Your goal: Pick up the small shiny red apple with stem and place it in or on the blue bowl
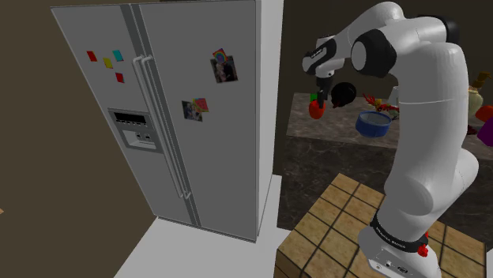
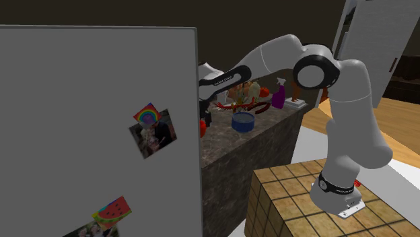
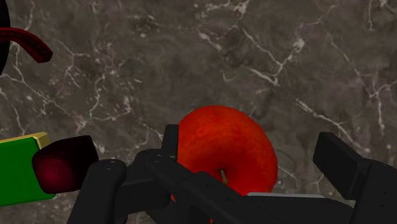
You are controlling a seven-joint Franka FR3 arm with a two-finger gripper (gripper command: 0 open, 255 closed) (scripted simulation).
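The small red apple lies between my gripper's two black fingers over the dark marble counter. One finger is against the apple's side. A gap shows between the apple and the other finger, so the fingers stand open around it. In the shoulder view the gripper points down at the apple near the counter's left end. The blue bowl stands on the counter to the apple's right. In the second exterior view the apple peeks out beside the fridge, with the bowl close by.
A tall grey fridge stands just left of the counter. A black round pot sits behind the apple. A green block and a dark red item lie beside the gripper. A purple spray bottle stands further along the counter.
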